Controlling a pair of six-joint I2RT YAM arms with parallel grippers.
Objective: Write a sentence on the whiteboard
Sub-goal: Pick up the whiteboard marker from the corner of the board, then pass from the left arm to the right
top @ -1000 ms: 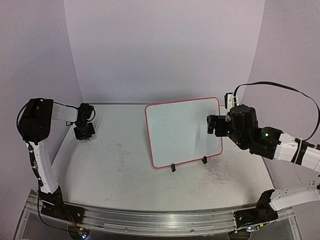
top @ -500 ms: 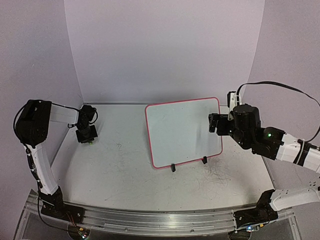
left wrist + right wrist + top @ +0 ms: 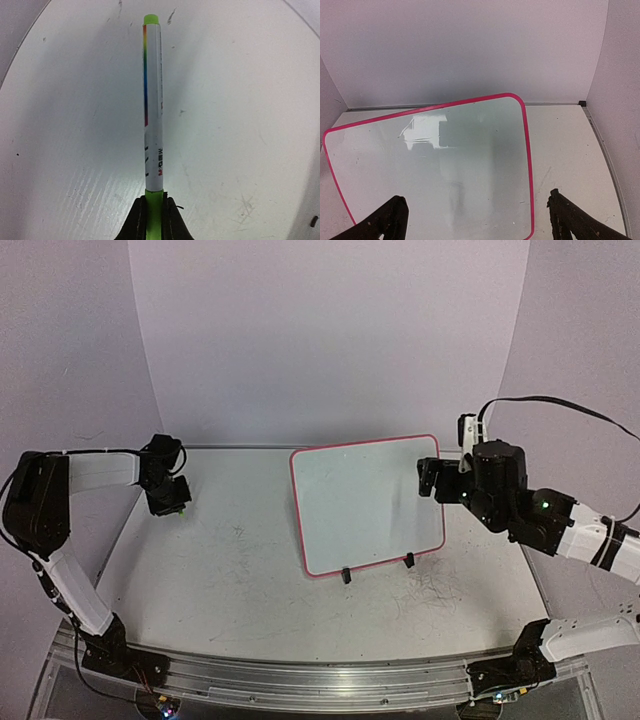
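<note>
You had the left gripper (image 3: 170,502) at the left of the top view, about mid-height, over the far left part of the tabletop (image 3: 240,580). In the left wrist view its two dark fingers (image 3: 135,222) were clamped on the green end of a green marker pen (image 3: 152,110), at the bottom centre of that frame. The pen ran straight up the frame from the fingers to a green tip near the top edge. Its barrel was white with a rainbow stripe down the left side. Low on the barrel there was a short red and black printed mark, beginning with what looked like a red "M"; the rest was too small to read.

The whiteboard (image 3: 368,505) stood right of centre in the top view, leaning back on two small black clip feet (image 3: 346,576), its pink-red rim turned at an angle to the table edge. Its face showed only white with a soft glare patch.

You held the right gripper (image 3: 428,480) just beside the board's right edge, at the right of the frame. In the right wrist view its fingers (image 3: 390,217) sat in the bottom corners, spread wide, with the whiteboard's face (image 3: 445,170) showing between them. A black cable (image 3: 560,405) looped above that arm.
</note>
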